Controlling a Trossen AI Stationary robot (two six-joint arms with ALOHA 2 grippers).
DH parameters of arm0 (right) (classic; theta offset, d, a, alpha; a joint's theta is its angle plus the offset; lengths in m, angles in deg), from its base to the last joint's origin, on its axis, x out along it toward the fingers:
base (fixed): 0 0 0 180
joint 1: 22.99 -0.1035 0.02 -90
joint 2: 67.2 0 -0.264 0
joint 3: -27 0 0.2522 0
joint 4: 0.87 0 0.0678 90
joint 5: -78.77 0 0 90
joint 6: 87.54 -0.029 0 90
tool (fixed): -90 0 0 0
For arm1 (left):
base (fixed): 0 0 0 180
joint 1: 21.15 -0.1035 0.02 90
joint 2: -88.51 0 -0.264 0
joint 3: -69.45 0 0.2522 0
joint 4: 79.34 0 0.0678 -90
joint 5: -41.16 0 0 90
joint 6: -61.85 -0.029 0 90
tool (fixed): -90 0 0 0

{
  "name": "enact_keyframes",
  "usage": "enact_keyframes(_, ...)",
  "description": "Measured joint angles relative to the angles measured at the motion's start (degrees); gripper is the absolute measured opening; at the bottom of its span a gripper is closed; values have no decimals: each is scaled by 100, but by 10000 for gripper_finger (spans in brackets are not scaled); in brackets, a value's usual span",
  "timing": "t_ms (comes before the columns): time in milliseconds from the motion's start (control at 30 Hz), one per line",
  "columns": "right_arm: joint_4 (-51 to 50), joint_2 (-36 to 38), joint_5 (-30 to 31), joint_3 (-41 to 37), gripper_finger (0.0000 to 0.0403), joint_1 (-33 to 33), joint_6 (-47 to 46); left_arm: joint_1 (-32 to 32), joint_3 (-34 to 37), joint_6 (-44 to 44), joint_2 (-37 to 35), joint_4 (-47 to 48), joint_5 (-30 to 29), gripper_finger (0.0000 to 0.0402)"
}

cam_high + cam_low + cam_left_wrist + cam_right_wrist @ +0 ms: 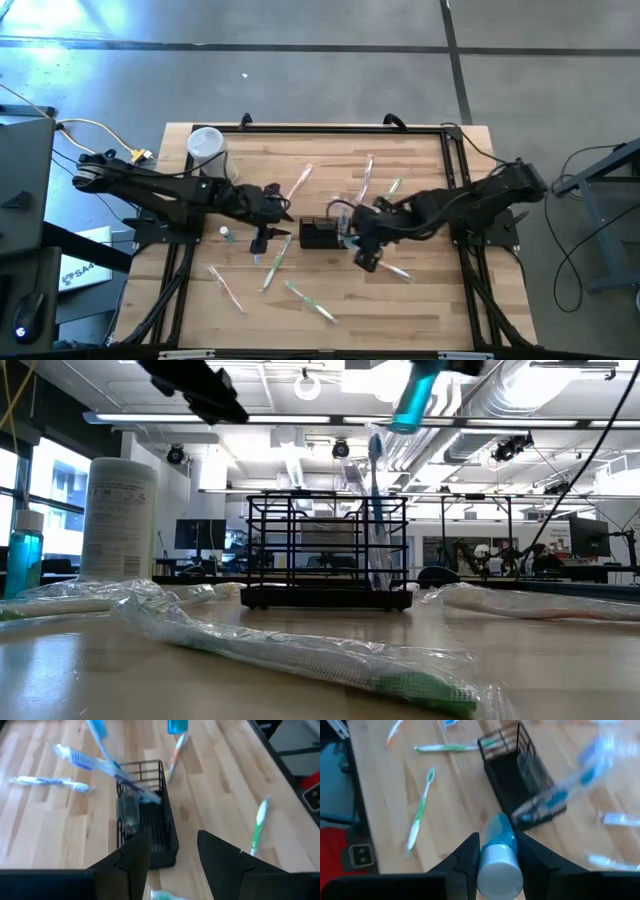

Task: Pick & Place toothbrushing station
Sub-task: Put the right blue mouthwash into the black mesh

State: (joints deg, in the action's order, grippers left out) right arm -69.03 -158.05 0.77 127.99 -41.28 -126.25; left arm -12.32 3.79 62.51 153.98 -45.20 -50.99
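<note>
Two toothbrushes stand in the black caddy (pixel 320 234); the right hand (pixel 496 857) pinches a blue tube (pixel 498 851) at its 3 o'clock, the left hand (pixel 172 851) spread and empty at 9 o'clock, wrapped toothbrushes (pixel 305 300) scattered on the tabletop (pixel 420 300).

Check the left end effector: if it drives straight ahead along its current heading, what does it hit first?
Most likely the black caddy: it sits directly ahead of the open left end effector, near end closest. How high the end effector is above it is unclear.

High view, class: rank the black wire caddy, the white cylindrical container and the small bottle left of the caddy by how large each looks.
1. Black wire caddy, beside the right gripper.
2. White cylindrical container; its round top looks close to the caddy in size, so this order is unsure.
3. Small bottle, clearly the smallest.
</note>
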Motion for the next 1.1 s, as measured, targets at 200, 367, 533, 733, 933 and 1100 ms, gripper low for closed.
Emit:
enact_keyframes(200, -89, -683, 56, 685, 94, 415, 591, 355, -4, 262, -189, 454, -566, 163)
enact_keyframes(367, -80, -1077, -10, 801, 94, 712, 896, 480, -4, 265, -232, 617, -776, 163)
enact_keyframes(533, -47, -1291, -86, 803, 94, 853, 1050, 471, 2, 261, -227, 639, -803, 163)
enact_keyframes(733, 207, -1367, -517, 808, 94, 856, 1202, 471, 2, 248, -227, 632, -809, 163)
enact_keyframes(933, 303, -1365, -631, 808, 94, 856, 1281, 469, 2, 139, -227, 562, -809, 163)
enact_keyframes(1100, 407, -1365, -570, 808, 94, 856, 1408, 469, 2, -166, -143, 168, -807, 163)
